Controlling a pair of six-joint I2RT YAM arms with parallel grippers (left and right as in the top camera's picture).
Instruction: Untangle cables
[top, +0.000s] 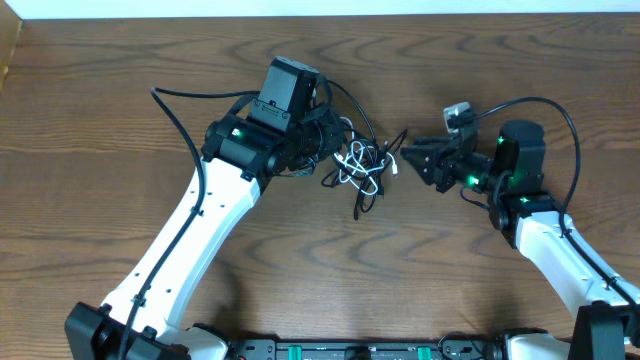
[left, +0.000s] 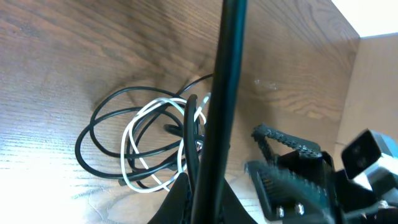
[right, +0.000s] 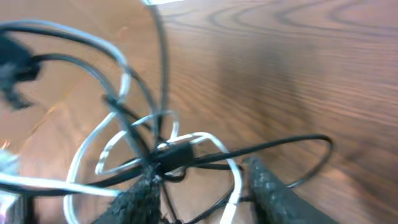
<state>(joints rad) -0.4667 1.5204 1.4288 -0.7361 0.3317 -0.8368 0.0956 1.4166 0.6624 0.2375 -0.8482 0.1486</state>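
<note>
right tool (right: 200, 177) parted — left tool (top: 333, 142) obscured

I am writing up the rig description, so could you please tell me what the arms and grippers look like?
The left arm and right arm have white link shells and black joints with small green lights. A loose black wire arcs from each wrist. The left gripper and right gripper are black; the right one's fingers have a bumpy texture.
</note>
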